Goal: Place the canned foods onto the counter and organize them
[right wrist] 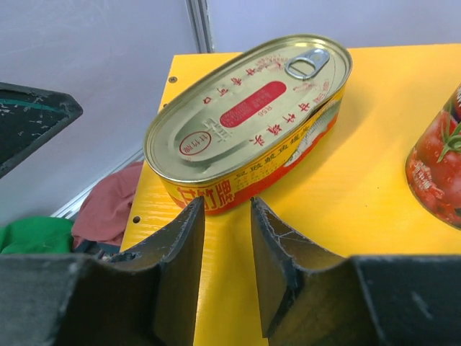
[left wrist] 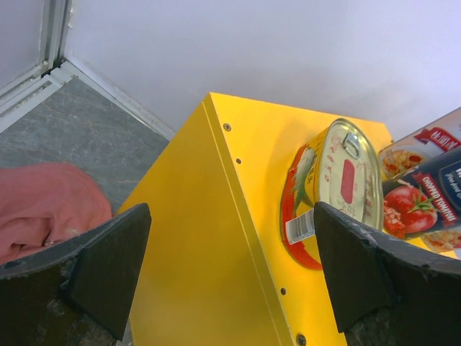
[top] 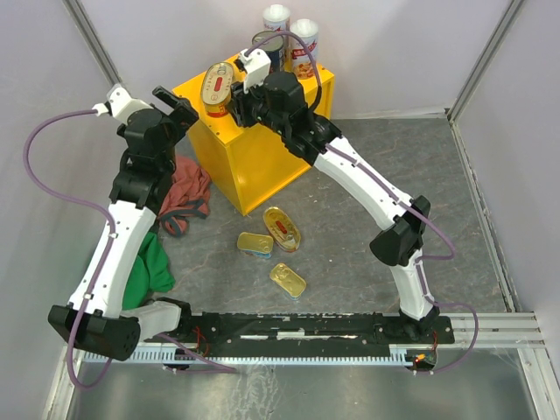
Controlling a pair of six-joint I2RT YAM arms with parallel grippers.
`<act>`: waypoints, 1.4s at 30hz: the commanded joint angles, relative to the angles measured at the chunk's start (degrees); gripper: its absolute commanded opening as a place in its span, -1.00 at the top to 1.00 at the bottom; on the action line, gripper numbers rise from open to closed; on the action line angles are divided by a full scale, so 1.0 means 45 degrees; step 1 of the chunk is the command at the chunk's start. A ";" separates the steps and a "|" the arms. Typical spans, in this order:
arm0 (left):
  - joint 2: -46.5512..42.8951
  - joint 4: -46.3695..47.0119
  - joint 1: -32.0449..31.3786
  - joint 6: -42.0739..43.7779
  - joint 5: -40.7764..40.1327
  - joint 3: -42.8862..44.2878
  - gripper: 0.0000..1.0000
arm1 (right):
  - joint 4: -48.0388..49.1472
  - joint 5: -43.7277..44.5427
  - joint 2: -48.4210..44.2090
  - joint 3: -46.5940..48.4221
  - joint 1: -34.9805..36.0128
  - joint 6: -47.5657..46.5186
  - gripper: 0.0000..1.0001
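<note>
from above, the yellow box (top: 254,166) already carries two tall tins (top: 304,39), a dark can (top: 267,42) and one oval tin (top: 217,87) near its left edge. three gold tins (top: 282,229) lie on the floor (top: 350,262) in front of the box, the nearest close to its base, so you're roughly halfway. the right gripper (top: 252,72) hangs over the box, just beside the oval tin. the left gripper (top: 179,103) hovers off the box's left side.

in the left wrist view, its fingers (left wrist: 108,267) are spread wide and empty, with the box's left edge between them.

in the right wrist view, its fingers (right wrist: 176,267) are nearly pressed together with a thin gap, pinching nothing, tips just short of the oval tin. i'd judge you're tidying that tin. next, send an arm down in front of the box, spread its fingers and take a floor tin.
</note>
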 commanded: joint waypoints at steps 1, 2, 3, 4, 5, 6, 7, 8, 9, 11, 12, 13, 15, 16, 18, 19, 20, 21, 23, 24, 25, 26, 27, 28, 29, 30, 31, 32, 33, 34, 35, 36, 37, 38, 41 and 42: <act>-0.0118 0.0711 0.0180 -0.0773 0.0194 0.0721 -1.00 | 0.0053 0.0060 0.0006 0.1138 0.0084 -0.0128 0.20; -0.0115 0.0739 0.0184 -0.0854 0.0229 0.0709 -1.00 | 0.0023 0.0028 0.0140 0.1308 0.0100 -0.0136 0.20; -0.0110 0.0789 0.0186 -0.0915 0.0258 0.0673 -1.00 | -0.0035 0.0016 0.0308 0.1527 0.0104 -0.0115 0.19; -0.0134 0.0795 0.0201 -0.0969 0.0257 0.0630 -1.00 | -0.0069 0.0005 0.0446 0.1708 0.0105 -0.0095 0.19; -0.0137 0.0805 0.0201 -0.1022 0.0257 0.0612 -1.00 | -0.0090 -0.0028 0.0583 0.1892 0.0105 -0.0056 0.19; -0.0154 0.0817 0.0206 -0.1063 0.0261 0.0593 -1.00 | -0.0093 -0.0066 0.0688 0.2040 0.0105 -0.0015 0.19; -0.0175 0.0813 0.0194 -0.1112 0.0247 0.0551 -1.00 | -0.0110 -0.0122 0.0849 0.2175 0.0108 0.0044 0.19; -0.0190 0.0818 0.0195 -0.1143 0.0241 0.0527 -1.00 | -0.0127 -0.0154 0.0949 0.2312 0.0120 0.0088 0.18; -0.0214 0.0819 0.0215 -0.1174 0.0228 0.0502 -1.00 | -0.0141 -0.0170 0.1059 0.2439 0.0134 0.0138 0.18; -0.0196 0.0784 0.0216 -0.1237 0.0186 0.0509 -1.00 | -0.0185 -0.0180 0.1241 0.2688 0.0177 0.0202 0.18; -0.0210 0.0805 0.0240 -0.1278 0.0167 0.0507 -1.00 | -0.0190 -0.0207 0.1320 0.2776 0.0205 0.0225 0.18; -0.0212 0.0802 0.0242 -0.1303 0.0138 0.0509 -1.00 | -0.0181 -0.0218 0.1420 0.2870 0.0230 0.0247 0.18; -0.0209 0.0836 0.0262 -0.1335 0.0097 0.0499 -1.00 | -0.0127 -0.0238 0.1583 0.2996 0.0287 0.0282 0.18; -0.0212 0.0855 0.0289 -0.1361 0.0071 0.0493 -1.00 | -0.0090 -0.0249 0.1685 0.2998 0.0309 0.0311 0.18; -0.0215 0.0934 0.0329 -0.1391 0.0040 0.0468 -1.00 | 0.0006 -0.0259 0.1881 0.3549 0.0348 0.0341 0.17; -0.0215 0.0977 0.0339 -0.1412 0.0007 0.0465 -1.00 | 0.0059 -0.0259 0.1996 0.3692 0.0358 0.0379 0.17; -0.0201 0.1037 0.0360 -0.1422 -0.0014 0.0469 -1.00 | 0.0107 -0.0242 0.2105 0.3815 0.0359 0.0413 0.17; -0.0186 0.1083 0.0374 -0.1440 0.0005 0.0470 -1.00 | 0.0176 -0.0222 0.2194 0.3935 0.0374 0.0452 0.17; -0.0124 0.1186 0.0401 -0.1489 0.0070 0.0465 -1.00 | 0.0326 -0.0220 0.2391 0.4119 0.0388 0.0533 0.17; -0.0077 0.1218 0.0392 -0.1522 0.0101 0.0460 -1.00 | 0.0394 -0.0220 0.2524 0.4205 0.0382 0.0586 0.16; -0.0028 0.1284 0.0383 -0.1555 0.0132 0.0440 -1.00 | 0.0459 -0.0220 0.2635 0.4306 0.0379 0.0652 0.16; -0.0004 0.1321 0.0409 -0.1604 0.0158 0.0408 -1.00 | 0.0552 -0.0237 0.2742 0.4397 0.0374 0.0684 0.16; 0.0014 0.1382 0.0415 -0.1658 0.0178 0.0352 -1.00 | 0.0644 -0.0239 0.2823 0.4455 0.0378 0.0725 0.16; 0.0028 0.1443 0.0428 -0.1675 0.0210 0.0289 -1.00 | 0.0722 -0.0239 0.2931 0.4538 0.0378 0.0756 0.15; 0.0037 0.1502 0.0442 -0.1719 0.0229 0.0213 -1.00 | 0.0822 -0.0239 0.3013 0.4585 0.0379 0.0758 0.15; 0.0041 0.1546 0.0495 -0.1775 0.0273 0.0145 -1.00 | 0.0925 -0.0239 0.3070 0.4617 0.0379 0.0758 0.14; 0.0029 0.1632 0.0528 -0.1851 0.0339 0.0046 -1.00 | 0.1028 -0.0249 0.3126 0.4658 0.0379 0.0759 0.13; 0.0006 0.1741 0.0613 -0.1911 0.0452 -0.0061 -1.00 | 0.1138 -0.0284 0.3159 0.4702 0.0379 0.0759 0.12; 0.0000 0.1803 0.0664 -0.2012 0.0532 -0.0141 -1.00 | 0.1245 -0.0306 0.3198 0.4727 0.0379 0.0759 0.12; 0.0000 0.1813 0.0713 -0.2102 0.0582 -0.0195 -1.00 | 0.1327 -0.0326 0.3215 0.4761 0.0379 0.0749 0.11; 0.0009 0.1775 0.0758 -0.2201 0.0610 -0.0211 -1.00 | 0.1408 -0.0336 0.3190 0.4762 0.0379 0.0738 0.11; 0.0001 0.1733 0.0771 -0.2263 0.0623 -0.0240 -1.00 | 0.1497 -0.0337 0.3128 0.4769 0.0374 0.0697 0.10; 0.0000 0.1721 0.0775 -0.2322 0.0647 -0.0261 -1.00 | 0.1534 -0.0337 0.3062 0.4765 0.0378 0.0658 0.10; -0.0017 0.1720 0.0805 -0.2366 0.0657 -0.0304 -1.00 | 0.1569 -0.0337 0.2995 0.4739 0.0378 0.0634 0.09; -0.0059 0.1733 0.0841 -0.2517 0.0673 -0.0348 -1.00 | 0.1772 -0.0356 0.2561 0.4564 0.0378 0.0508 0.05; -0.0071 0.1778 0.0850 -0.2578 0.0711 -0.0350 -1.00 | 0.1837 -0.0342 0.2403 0.4485 0.0379 0.0454 0.01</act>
